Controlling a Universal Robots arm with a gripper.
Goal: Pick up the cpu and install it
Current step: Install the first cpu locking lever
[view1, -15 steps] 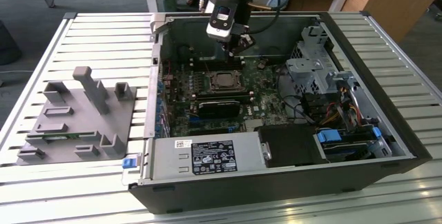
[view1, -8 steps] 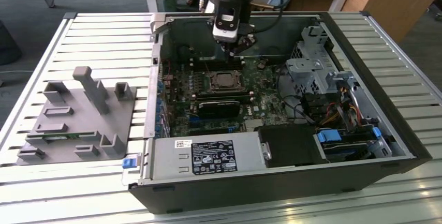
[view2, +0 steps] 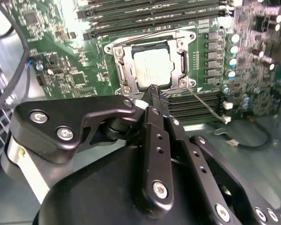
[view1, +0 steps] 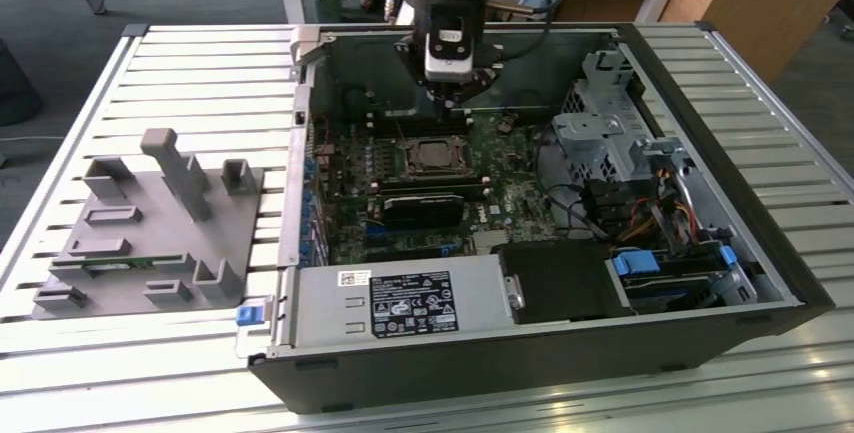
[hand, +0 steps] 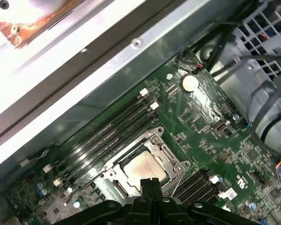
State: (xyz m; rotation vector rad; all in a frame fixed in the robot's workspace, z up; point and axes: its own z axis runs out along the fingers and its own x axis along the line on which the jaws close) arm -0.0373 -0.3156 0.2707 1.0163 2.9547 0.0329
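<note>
Cpu [view2: 151,69] seated in socket on motherboard [view2: 61,65], inside open pc case [view1: 721,283] on slatted bench [view1: 200,73]. Pincer [view2: 153,90] hovers just above socket edge, fingers pressed together, gripping nothing. Grey fixture [view1: 147,233] at exterior view's left

Even daylight fills the exterior view; the slatted desk [view1: 160,73] gleams pale, and the far inner wall of the computer case [view1: 781,283] lies in shade under my arm. In the first wrist view, the case's metal edge [hand: 61,51] is blown out to white glare and softly blurred. In the second wrist view, my own gripper [view2: 152,89] looms close and dark with soft highlights on its screws, the cpu [view2: 152,70] shines pale, and the motherboard [view2: 51,51] washes out near the memory slots.
</note>
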